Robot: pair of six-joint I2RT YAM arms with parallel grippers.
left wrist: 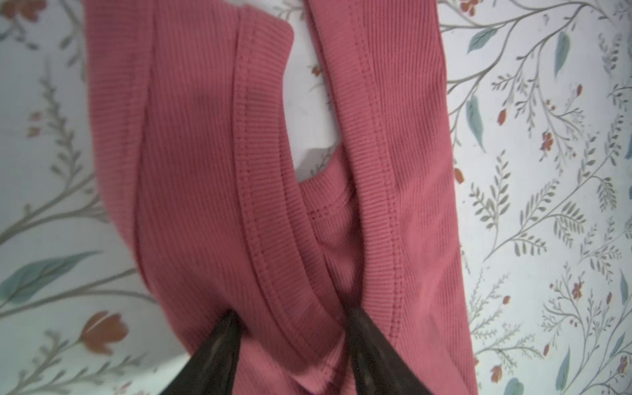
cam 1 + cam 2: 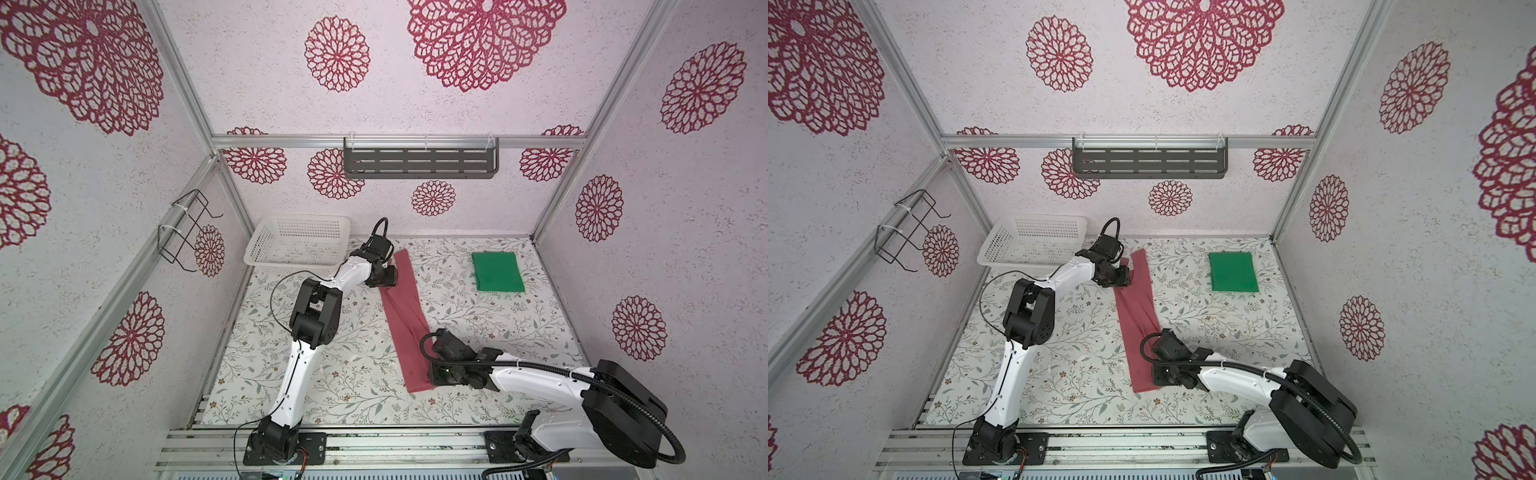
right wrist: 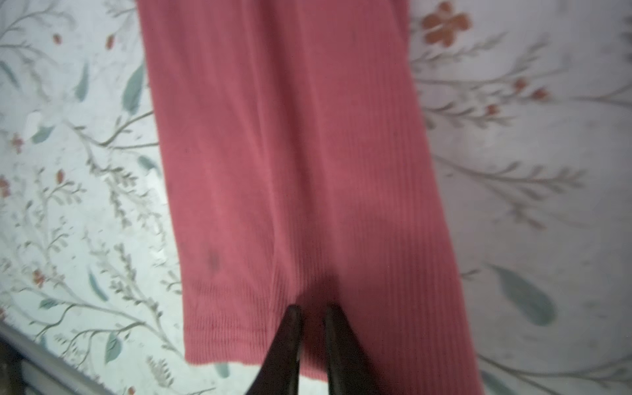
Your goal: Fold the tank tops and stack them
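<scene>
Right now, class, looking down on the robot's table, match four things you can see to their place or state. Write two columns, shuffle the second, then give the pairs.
Things
1. bright green knit tank top
2. dusty rose-red ribbed tank top
3. white perforated plastic basket
4. dark grey slotted metal shelf

Place or state
a. hangs from the metal rail
b. folded into a neat rectangle, far right of the table
c. laid out as a long narrow strip, mid-table
d. stands in the far left corner

Pairs: 1-b, 2-c, 3-d, 4-a
</scene>
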